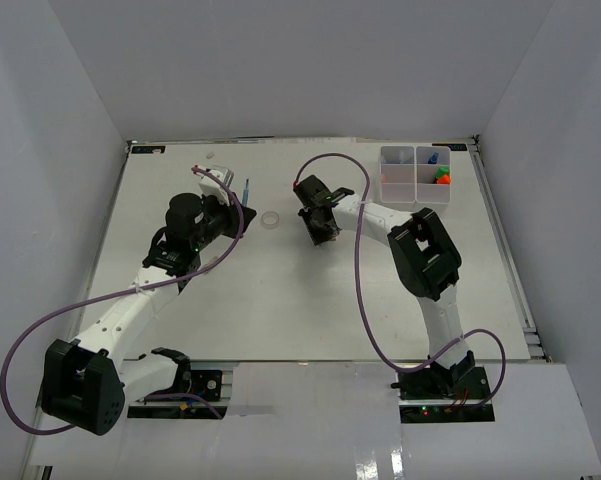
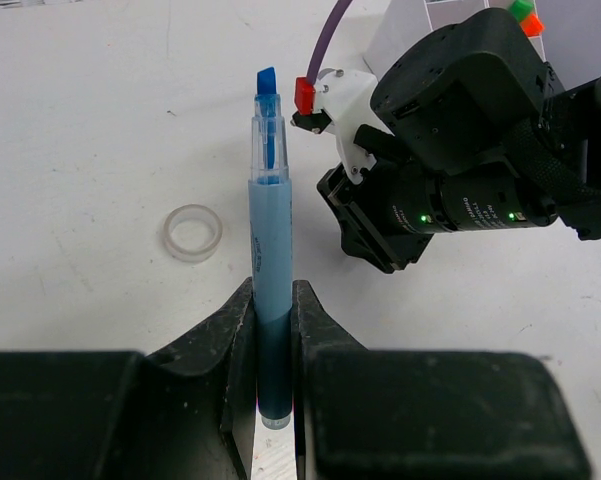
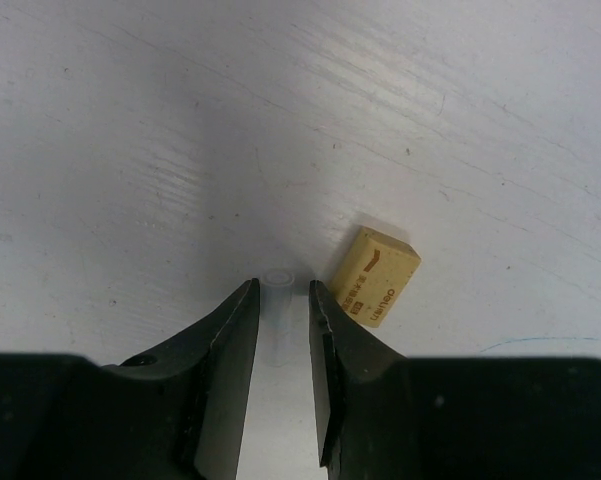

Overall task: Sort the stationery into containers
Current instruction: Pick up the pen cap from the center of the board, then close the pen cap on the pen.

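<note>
The tan eraser (image 3: 377, 276), printed "deli" in brown, lies on the counter (image 3: 130, 120) just right of the right gripper (image 3: 283, 290), whose jaws stand narrow around a small clear tube-like thing. The left gripper (image 2: 272, 300) clamps a blue, clear-capped pen (image 2: 270, 220) that points forward from it.

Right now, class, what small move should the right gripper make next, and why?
Probably close on the small clear tube-like thing: it lies between the jaws, while the eraser lies just outside the right gripper.
</note>
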You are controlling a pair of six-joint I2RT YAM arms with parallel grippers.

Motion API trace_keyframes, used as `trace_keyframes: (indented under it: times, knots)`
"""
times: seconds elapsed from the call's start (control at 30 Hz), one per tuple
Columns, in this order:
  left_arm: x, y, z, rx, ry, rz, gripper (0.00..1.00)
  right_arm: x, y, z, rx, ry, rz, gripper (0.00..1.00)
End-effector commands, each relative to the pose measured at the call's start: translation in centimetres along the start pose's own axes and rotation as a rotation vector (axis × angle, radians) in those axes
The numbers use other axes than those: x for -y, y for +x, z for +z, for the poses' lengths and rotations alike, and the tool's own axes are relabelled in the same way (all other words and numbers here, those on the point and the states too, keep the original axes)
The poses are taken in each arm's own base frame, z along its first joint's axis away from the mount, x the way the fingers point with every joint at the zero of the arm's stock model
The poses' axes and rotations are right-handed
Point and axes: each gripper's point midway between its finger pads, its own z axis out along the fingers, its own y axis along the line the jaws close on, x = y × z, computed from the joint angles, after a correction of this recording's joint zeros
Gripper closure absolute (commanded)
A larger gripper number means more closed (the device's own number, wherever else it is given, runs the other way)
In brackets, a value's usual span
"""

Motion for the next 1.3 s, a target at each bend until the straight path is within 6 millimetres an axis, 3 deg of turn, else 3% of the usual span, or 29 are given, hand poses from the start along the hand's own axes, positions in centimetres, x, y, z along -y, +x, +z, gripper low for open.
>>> trace_keyframes:
  times: [0.0, 0.17, 0.27, 0.33, 0.47, 0.53, 0.57, 0.6, 0.67, 0.7, 0.73, 0.77, 0.8, 0.83, 0.97, 1.03, 1.07, 1.13, 1.17, 1.27]
  knots:
    - [0.9, -1.5, -0.5, 0.038, 0.038, 0.019, 1.00, 0.2, -1.0, -0.3, 0.011, 0.009, 0.002, 0.68]
    - [1.0, -1.5, -0.6, 0.040, 0.049, 0.027, 1.00, 0.2, -1.0, 0.0, -0.012, 0.009, -0.011, 0.71]
    - [1.3, -1.6, -0.6, 0.044, 0.061, 0.029, 1.00, 0.0, -1.0, 0.0, -0.013, 0.000, -0.025, 0.83]
    - [1.3, -1.5, -0.7, 0.045, 0.063, 0.027, 1.00, 0.0, -1.4, -0.4, -0.001, -0.008, -0.032, 0.92]
    - [1.9, -1.8, -0.9, 0.062, 0.098, 0.036, 1.00, -0.2, -3.6, -3.2, 0.073, -0.041, -0.037, 0.92]
    - [2.7, -2.2, -1.3, 0.084, 0.134, 0.051, 1.00, -0.8, -6.3, -6.7, 0.193, -0.104, -0.044, 0.92]
    - [3.0, -2.6, -1.5, 0.103, 0.151, 0.061, 1.00, -1.1, -6.5, -7.9, 0.234, -0.132, -0.046, 0.92]
    - [3.3, -2.9, -1.8, 0.116, 0.167, 0.075, 1.00, -1.6, -9.7, -12.2, 0.406, -0.197, -0.033, 0.92]
    - [4.1, -3.1, -2.2, 0.129, 0.208, 0.087, 1.00, -2.0, -11.4, -16.1, 0.540, -0.256, -0.029, 0.92]
    - [4.5, -3.4, -2.5, 0.146, 0.226, 0.099, 1.00, -2.0, -12.1, -19.6, 0.629, -0.295, -0.027, 0.92]
    - [4.9, -3.9, -2.9, 0.163, 0.245, 0.112, 1.00, -1.9, -13.4, -21.8, 0.720, -0.306, -0.018, 0.92]
    - [5.6, -3.9, -3.2, 0.168, 0.282, 0.126, 1.00, -2.2, -13.9, -25.4, 0.804, -0.358, -0.022, 0.92]
    - [6.1, -4.1, -3.5, 0.176, 0.305, 0.136, 1.00, -2.2, -13.8, -26.3, 0.837, -0.378, -0.023, 0.92]
    - [6.7, -4.5, -4.0, 0.193, 0.333, 0.156, 1.00, -2.3, -14.7, -28.4, 0.927, -0.400, -0.020, 0.92]
    - [9.3, -4.4, -5.5, 0.219, 0.455, 0.226, 1.00, -2.3, -14.7, -36.0, 1.173, -0.507, -0.003, 0.92]
    - [10.7, -3.8, -5.9, 0.215, 0.511, 0.250, 1.00, -2.5, -14.3, -37.0, 1.214, -0.541, 0.006, 0.92]
    - [11.1, -3.7, -6.0, 0.217, 0.528, 0.266, 1.00, -2.4, -14.3, -38.7, 1.270, -0.562, 0.001, 0.92]
    - [12.3, -3.3, -6.3, 0.211, 0.578, 0.274, 1.00, -2.8, -13.6, -39.1, 1.297, -0.606, 0.007, 0.92]
    - [12.5, -3.2, -6.3, 0.211, 0.591, 0.275, 1.00, -3.0, -13.5, -40.9, 1.363, -0.641, -0.003, 0.92]
    - [13.1, -2.5, -6.2, 0.195, 0.617, 0.267, 1.00, -3.6, -12.8, -41.0, 1.388, -0.698, -0.001, 0.92]
